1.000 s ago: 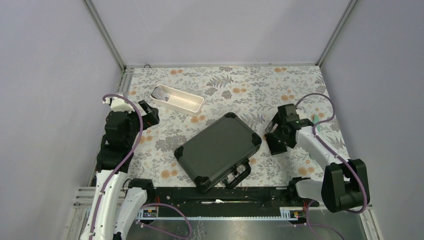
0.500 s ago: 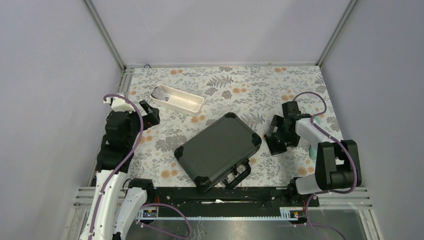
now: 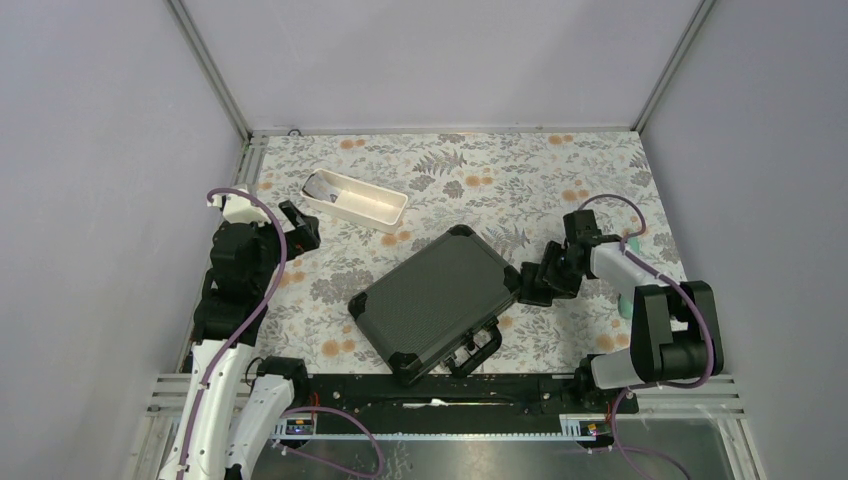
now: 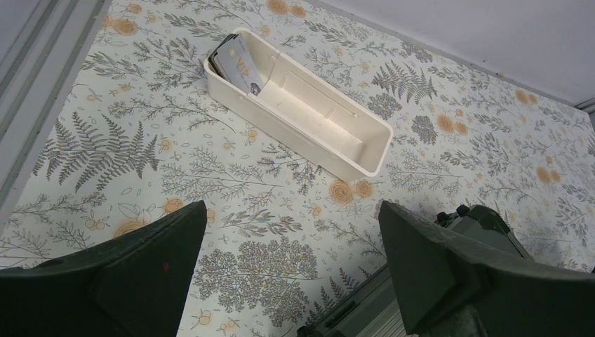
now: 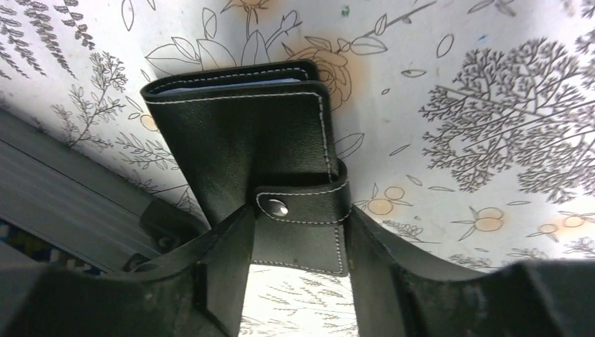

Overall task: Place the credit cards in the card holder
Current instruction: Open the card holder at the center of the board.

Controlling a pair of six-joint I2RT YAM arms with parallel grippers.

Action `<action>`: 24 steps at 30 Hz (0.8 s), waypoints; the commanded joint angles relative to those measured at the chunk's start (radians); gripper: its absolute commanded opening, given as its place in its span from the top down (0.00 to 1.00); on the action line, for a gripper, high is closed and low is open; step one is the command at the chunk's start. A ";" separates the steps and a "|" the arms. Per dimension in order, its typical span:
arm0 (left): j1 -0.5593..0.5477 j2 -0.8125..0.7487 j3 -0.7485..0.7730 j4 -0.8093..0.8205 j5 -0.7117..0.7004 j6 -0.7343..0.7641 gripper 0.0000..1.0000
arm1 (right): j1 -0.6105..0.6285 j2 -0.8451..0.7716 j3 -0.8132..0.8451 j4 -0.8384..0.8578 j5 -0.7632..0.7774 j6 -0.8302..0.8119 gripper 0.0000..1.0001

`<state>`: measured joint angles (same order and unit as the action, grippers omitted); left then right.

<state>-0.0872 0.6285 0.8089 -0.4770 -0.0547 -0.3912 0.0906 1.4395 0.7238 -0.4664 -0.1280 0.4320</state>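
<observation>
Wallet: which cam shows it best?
Right wrist: the wallet fills the frame, snapped shut, between the jaws. Top view shows only a dark blob by the case; left wrist misses it.

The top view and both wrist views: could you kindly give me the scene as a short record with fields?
card holder: snapped shut, on the table, the right gripper closing on it, beside the hard case
credit cards: leaning in one end of the white tray
left gripper: open, holding nothing
hard case: closed, handle toward the arms
</observation>
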 commanded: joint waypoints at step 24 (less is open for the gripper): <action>-0.214 0.045 0.063 0.150 0.286 -0.031 0.01 | 0.001 -0.507 0.026 0.144 0.246 0.136 1.00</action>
<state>-0.2226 0.6762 0.8143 -0.4419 0.1379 -0.3683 0.0864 1.0153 0.6609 -0.3470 0.0425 0.5911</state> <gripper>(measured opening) 0.989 0.022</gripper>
